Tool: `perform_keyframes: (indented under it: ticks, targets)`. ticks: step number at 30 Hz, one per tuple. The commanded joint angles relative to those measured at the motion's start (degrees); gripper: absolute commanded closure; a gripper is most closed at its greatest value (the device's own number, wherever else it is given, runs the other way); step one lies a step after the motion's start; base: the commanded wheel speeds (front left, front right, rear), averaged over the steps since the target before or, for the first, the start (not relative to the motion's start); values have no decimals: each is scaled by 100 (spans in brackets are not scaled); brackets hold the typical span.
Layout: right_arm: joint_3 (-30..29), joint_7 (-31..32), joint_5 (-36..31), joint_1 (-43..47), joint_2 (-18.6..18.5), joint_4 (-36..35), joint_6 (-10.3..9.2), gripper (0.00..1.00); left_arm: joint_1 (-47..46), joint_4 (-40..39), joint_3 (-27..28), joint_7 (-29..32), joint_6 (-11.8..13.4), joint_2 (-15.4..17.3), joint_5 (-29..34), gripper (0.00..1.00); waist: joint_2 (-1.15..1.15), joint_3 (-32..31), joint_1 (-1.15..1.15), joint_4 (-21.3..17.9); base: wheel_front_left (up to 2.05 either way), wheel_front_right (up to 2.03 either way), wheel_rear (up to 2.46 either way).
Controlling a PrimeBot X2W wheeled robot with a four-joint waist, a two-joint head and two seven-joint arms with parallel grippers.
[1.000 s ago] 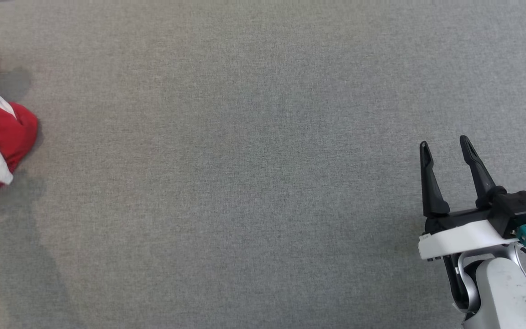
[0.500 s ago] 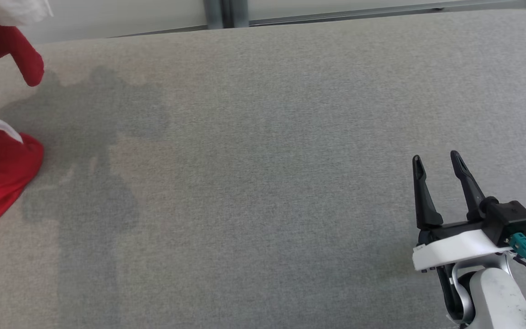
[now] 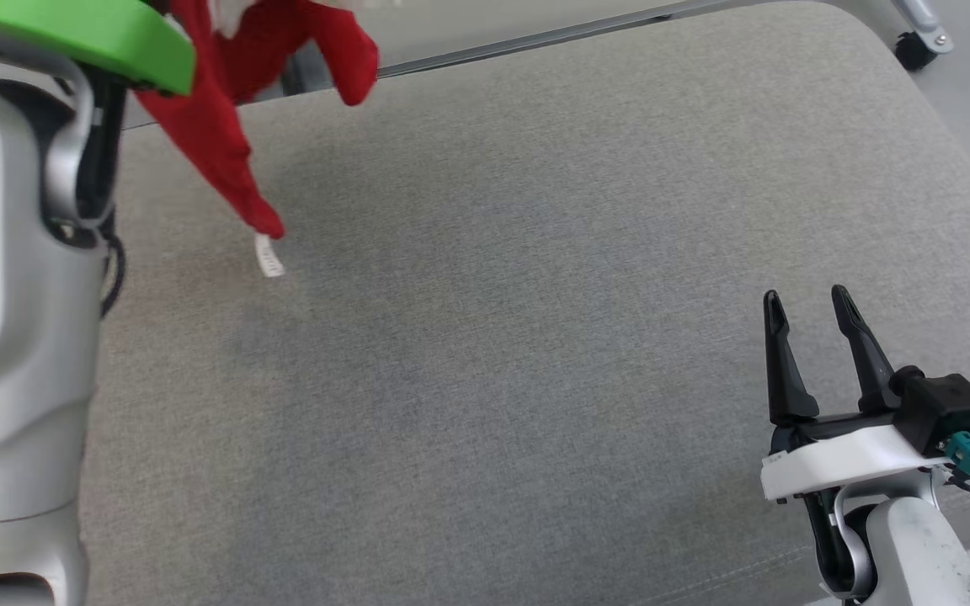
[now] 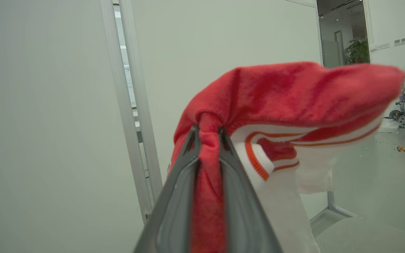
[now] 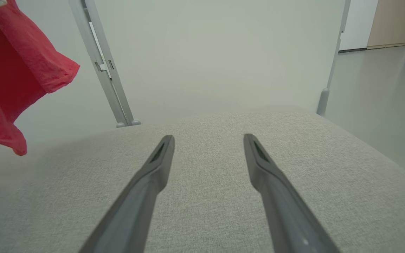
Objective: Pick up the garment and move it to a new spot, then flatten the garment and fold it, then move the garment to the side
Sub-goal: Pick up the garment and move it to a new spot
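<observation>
The garment (image 3: 215,143) — top cut off at head view's edge.

The red garment (image 3: 207,135), white-and-orange trimmed, hangs bunched above the grey pad (image 3: 535,337) at far left, apparently clear of it.

One red-white garment (image 3: 215,126); one white tag (image 3: 269,257); one grey padded surface (image 3: 535,353); two claws: left claw (image 4: 207,129), right claw (image 3: 805,295).

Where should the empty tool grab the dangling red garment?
On the garment, grab the lowest hanging corner, just above the white label, with the open right tool coming in from the robot's right. That corner seems to dangle free above the grey cushion, while the left tool pinches the bunched top.
</observation>
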Motion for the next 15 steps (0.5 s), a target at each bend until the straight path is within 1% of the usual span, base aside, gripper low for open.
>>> perform_keyframes:
  ticks: [1,5,10,15]
  targets:
    - [-6,-18,40,69,-3,6,-2,0,155,50,-96,-42,-11,-105,4,100,0,-34,0,-200,0,0,0]
    - [-11,-18,69,68,-3,4,-2,0,506,252,-434,-165,-27,-455,-17,100,0,-12,0,-235,0,0,0]
    - [-3,-18,85,28,-3,24,-2,0,1163,633,-872,-374,-27,-889,-73,100,0,12,0,-201,0,0,0]
    - [49,-18,86,-23,-2,34,-2,0,1782,1120,-1252,-598,-41,-1161,-190,100,0,49,0,-152,0,0,0]
